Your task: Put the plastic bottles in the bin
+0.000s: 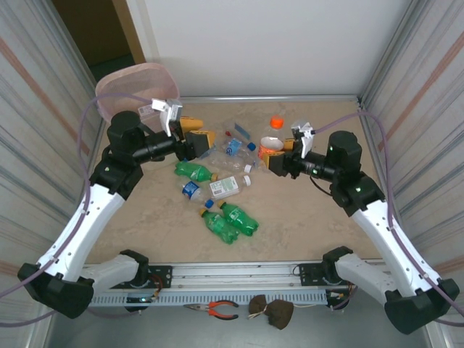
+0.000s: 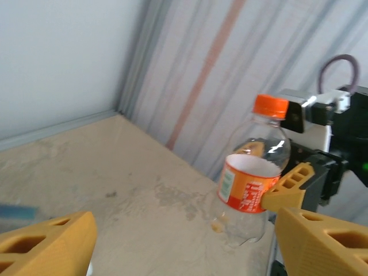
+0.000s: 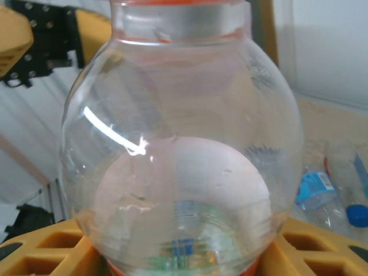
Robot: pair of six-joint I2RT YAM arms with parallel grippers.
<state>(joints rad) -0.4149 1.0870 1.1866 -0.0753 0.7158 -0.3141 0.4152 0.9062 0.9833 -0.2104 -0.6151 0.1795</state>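
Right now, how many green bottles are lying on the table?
3. One green bottle lies farther back, to the left; two more lie side by side, nearer the front. More may be hidden.

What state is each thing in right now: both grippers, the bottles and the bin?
right gripper: shut on the orange-capped bottle
orange-capped bottle: upright, cap on, held at its label
left gripper: open, empty
green bottles: lying on their sides, loose
white-labelled bottle: lying on its side, loose
bin: upright
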